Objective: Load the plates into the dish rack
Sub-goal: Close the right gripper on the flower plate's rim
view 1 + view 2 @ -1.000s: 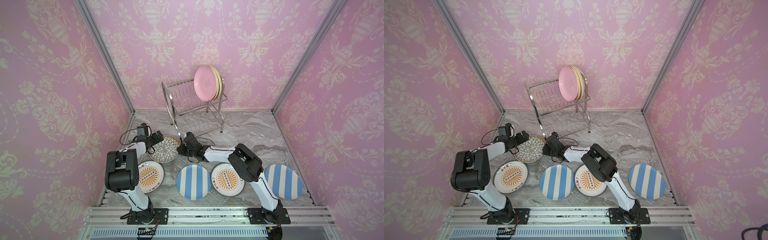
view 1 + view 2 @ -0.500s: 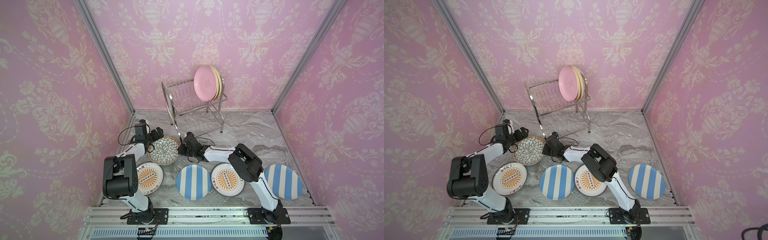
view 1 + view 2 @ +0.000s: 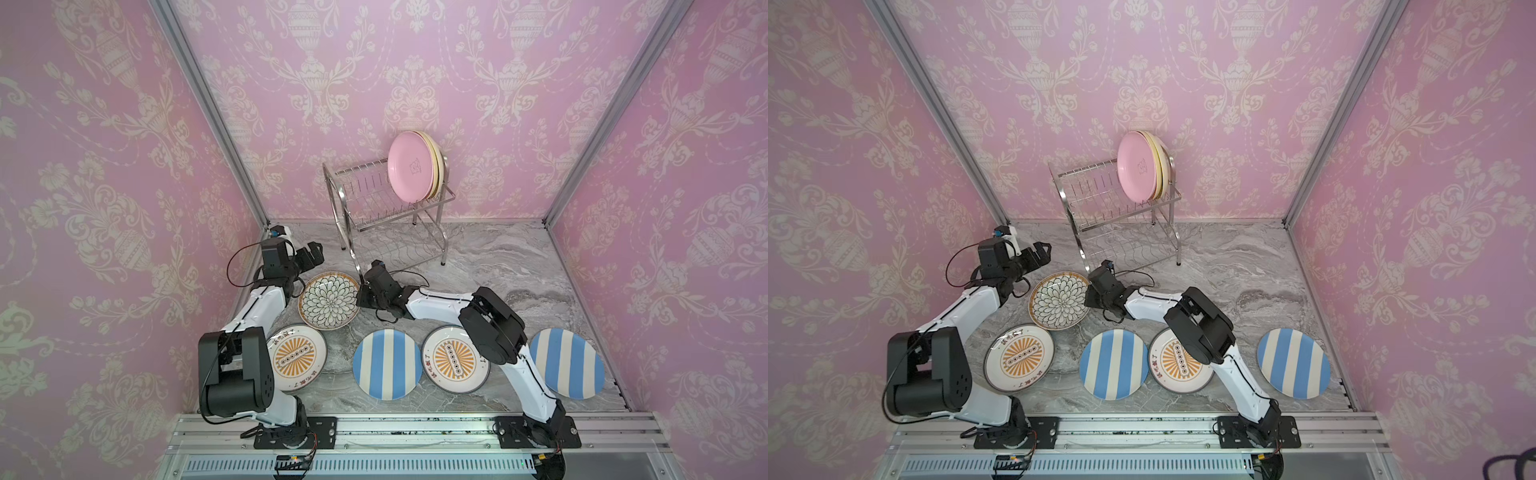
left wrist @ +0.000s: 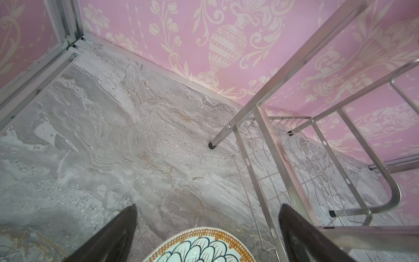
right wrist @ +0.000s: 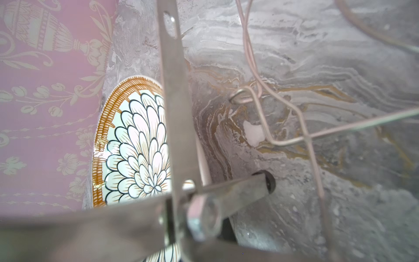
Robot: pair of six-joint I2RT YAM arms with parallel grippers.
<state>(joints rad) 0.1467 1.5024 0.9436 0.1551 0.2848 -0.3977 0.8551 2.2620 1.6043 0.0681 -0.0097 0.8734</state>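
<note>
The white plate with black petals [image 3: 329,300] [image 3: 1059,300] lies on the marble floor in front of the dish rack [image 3: 374,199] [image 3: 1100,195], its near edge over a sunburst plate [image 3: 296,357]. My right gripper [image 3: 360,294] [image 3: 1087,296] is shut on the petal plate's [image 5: 136,147] right rim; in the right wrist view a blurred rack tube [image 5: 174,90] hides the jaws. My left gripper [image 3: 314,254] [image 3: 1042,253] [image 4: 208,205] stands open and empty above the petal plate's left rim. A pink plate [image 3: 411,166] stands in the rack's upper tier, with a yellow plate [image 3: 438,166] behind it.
Along the front lie a striped plate [image 3: 387,363], a second sunburst plate [image 3: 455,359] partly under the right arm, and another striped plate [image 3: 567,361]. The rack's front left leg [image 4: 283,158] stands close to both grippers. Pink walls enclose three sides.
The left gripper has risen up from the petal plate's left rim. The right gripper has closed at the plate's right rim. The plate has barely shifted.
</note>
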